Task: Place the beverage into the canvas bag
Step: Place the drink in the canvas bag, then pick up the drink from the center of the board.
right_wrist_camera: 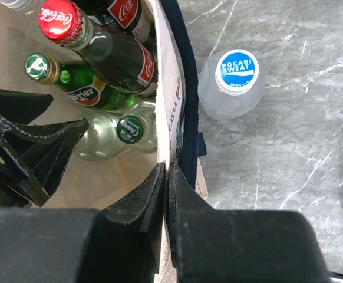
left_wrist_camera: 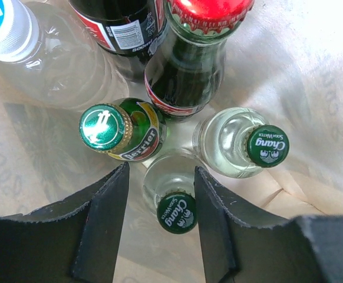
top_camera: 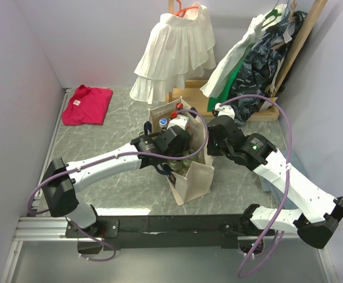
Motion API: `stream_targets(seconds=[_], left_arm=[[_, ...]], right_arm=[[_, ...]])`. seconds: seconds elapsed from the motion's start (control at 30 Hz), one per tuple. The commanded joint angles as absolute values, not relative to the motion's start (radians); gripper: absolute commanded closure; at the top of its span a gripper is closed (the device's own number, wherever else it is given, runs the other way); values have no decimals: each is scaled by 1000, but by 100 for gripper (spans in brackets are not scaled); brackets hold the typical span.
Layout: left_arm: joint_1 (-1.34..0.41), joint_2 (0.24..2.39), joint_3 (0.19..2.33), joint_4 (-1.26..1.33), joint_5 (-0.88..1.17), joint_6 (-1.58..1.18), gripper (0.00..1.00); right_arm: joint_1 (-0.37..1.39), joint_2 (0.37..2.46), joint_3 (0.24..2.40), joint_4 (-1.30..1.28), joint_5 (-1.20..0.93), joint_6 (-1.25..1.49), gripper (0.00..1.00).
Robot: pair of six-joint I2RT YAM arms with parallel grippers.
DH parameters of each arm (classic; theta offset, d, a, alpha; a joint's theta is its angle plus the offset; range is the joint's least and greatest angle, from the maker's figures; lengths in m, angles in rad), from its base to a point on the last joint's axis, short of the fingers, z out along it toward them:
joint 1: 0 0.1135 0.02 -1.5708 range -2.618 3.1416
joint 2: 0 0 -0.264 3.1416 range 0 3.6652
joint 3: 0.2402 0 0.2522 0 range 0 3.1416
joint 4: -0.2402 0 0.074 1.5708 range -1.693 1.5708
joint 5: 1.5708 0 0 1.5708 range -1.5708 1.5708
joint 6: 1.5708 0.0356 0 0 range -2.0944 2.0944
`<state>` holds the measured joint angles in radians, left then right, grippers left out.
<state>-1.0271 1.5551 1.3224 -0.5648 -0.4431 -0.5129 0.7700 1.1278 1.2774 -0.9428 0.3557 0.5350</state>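
My left gripper [left_wrist_camera: 161, 172] is inside the canvas bag [right_wrist_camera: 167, 106], and the right gripper [right_wrist_camera: 169, 177] pinches its wall.
I see the left fingers standing apart, with the Chang bottle [left_wrist_camera: 177, 212] just below and between them, upright among other bottles. The right fingers are closed tight on the upper edge of the bag's wall. A Pocari Sweat bottle [right_wrist_camera: 233, 82] stands outside the bag, ahead and to the right of the right gripper.
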Motion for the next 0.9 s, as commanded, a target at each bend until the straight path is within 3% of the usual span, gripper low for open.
stream_targets(seconds=[0.0,0.87], left_arm=[[-1028,1516,1365,-548,-476,-505,46],[-1029,1402,1523,-640,-515,-491,38]], right_arm=[[773,1127,1307,-927,370,543,91],[772,1138,1335,-930,370,534,89]])
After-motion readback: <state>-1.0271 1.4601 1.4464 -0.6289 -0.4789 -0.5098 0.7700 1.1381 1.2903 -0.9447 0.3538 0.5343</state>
